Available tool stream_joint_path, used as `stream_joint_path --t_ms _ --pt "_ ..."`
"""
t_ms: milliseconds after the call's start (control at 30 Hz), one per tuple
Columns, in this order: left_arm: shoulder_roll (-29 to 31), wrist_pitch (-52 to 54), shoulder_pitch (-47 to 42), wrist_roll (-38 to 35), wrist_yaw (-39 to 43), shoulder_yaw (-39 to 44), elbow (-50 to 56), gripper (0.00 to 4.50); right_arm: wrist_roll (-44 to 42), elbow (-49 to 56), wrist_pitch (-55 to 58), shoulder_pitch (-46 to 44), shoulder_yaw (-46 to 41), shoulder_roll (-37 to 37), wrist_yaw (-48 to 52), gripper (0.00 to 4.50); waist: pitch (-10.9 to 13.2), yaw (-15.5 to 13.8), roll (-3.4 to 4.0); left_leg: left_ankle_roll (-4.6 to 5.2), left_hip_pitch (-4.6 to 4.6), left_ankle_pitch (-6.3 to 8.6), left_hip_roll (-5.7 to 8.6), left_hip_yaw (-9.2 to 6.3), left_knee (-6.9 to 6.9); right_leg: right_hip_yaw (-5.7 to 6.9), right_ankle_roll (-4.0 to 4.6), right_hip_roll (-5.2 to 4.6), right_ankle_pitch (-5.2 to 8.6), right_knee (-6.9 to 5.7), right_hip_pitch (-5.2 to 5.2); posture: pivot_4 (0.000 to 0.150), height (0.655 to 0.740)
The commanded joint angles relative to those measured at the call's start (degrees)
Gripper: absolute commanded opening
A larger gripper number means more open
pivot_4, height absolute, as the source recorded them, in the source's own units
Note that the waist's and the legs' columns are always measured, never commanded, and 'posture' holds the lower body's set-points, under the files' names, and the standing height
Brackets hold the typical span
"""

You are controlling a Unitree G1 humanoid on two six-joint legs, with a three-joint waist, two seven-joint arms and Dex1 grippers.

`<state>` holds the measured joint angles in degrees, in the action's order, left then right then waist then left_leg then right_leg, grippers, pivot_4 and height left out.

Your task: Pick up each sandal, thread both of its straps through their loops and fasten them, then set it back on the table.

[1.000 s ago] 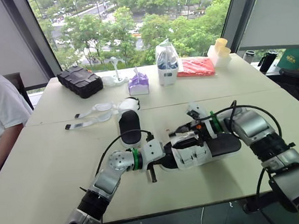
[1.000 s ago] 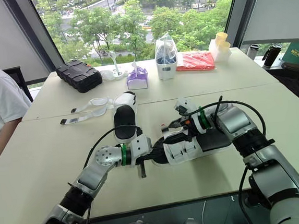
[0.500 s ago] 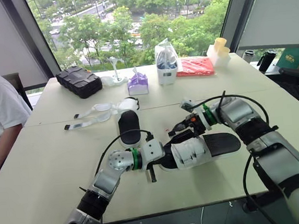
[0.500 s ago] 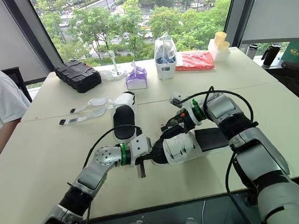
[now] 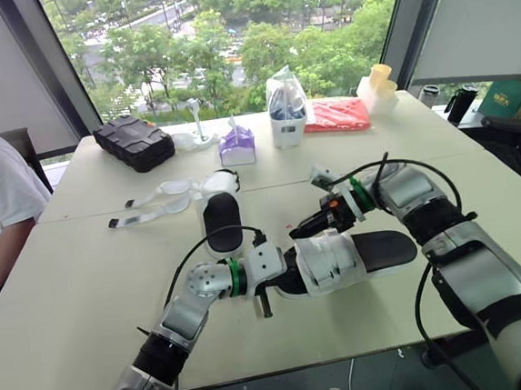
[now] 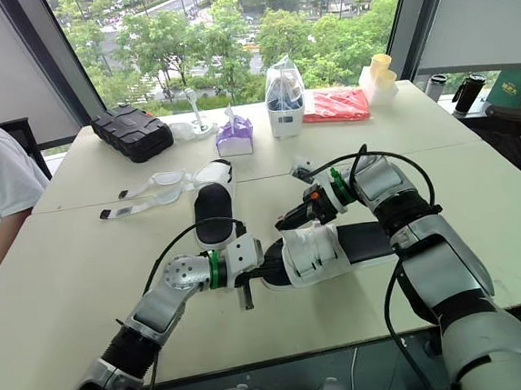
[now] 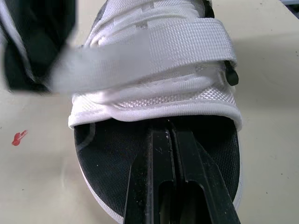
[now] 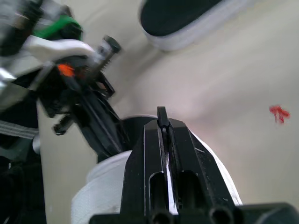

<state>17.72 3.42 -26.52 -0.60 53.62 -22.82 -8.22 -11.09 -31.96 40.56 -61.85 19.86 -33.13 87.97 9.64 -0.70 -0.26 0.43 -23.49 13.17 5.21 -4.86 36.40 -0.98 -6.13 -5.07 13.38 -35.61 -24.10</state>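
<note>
Fingers (image 7: 156, 177) of the left gripper (image 7: 169, 134) are closed together, tips on the toe of the near sandal (image 5: 384, 248), which lies on the table (image 5: 86, 292). Right gripper (image 8: 162, 115) pinches its white strap (image 7: 154, 46). Beyond, the second sandal (image 5: 219, 226) lies with straps spread loose.

toward the front, sole down: front sandal (image 5: 375, 251), black footbed, white straps across the upper. behind it, second sandal (image 5: 219, 219), loose straps (image 5: 157, 207) splayed flat.

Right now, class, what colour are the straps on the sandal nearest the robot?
White. The straps show best in the left wrist view.
</note>
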Motion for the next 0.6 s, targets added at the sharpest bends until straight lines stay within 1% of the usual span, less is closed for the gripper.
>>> stream_joint_path --t_ms 33,133,233,367,600 --pt "1.82 -0.03 1.81 2.53 2.52 -3.56 -0.76 0.00 -6.20 12.75 4.78 0.75 -5.62 -2.82 1.51 0.10 0.00 0.01 0.00 -0.02 0.00 -0.01 0.00 0.00 -0.09 -0.01 0.00 -0.01 0.00 0.00 -0.04 0.150 0.7400" --pt "3.12 -2.26 2.06 3.66 4.07 -5.29 -1.14 0.00 -8.34 17.87 8.02 1.68 -7.26 -3.62 -0.15 0.10 -0.01 0.14 0.01 -0.07 0.01 -0.04 -0.05 0.00 -0.22 -0.02 0.01 0.01 0.00 -0.03 -0.14 0.150 0.7400" --pt "3.29 -3.61 1.86 4.43 4.50 -6.09 -2.17 0.00 -8.00 18.11 7.64 2.12 -6.86 -3.42 -1.68 0.10 -0.01 0.13 0.01 -0.09 0.01 -0.06 -0.04 0.05 -0.21 -0.10 0.01 0.00 0.01 -0.16 -0.21 0.150 0.7400" --pt "2.87 -4.22 1.50 4.69 4.69 -5.89 -2.99 0.00 -5.73 12.77 3.80 1.20 -5.04 -1.75 -3.17 0.10 -0.02 0.10 0.01 -0.09 0.02 -0.07 -0.03 0.07 -0.17 -0.11 0.01 -0.01 0.01 -0.18 -0.20 0.150 0.7400" --pt "2.72 -4.34 1.63 4.86 4.86 -5.78 -2.90 0.00 0.54 -2.12 -6.37 -1.28 -1.74 2.44 -4.34 0.10 -0.02 0.08 0.01 -0.12 0.04 -0.10 -0.02 0.08 -0.16 -0.11 0.01 0.00 0.01 -0.24 -0.20 0.150 0.7400"
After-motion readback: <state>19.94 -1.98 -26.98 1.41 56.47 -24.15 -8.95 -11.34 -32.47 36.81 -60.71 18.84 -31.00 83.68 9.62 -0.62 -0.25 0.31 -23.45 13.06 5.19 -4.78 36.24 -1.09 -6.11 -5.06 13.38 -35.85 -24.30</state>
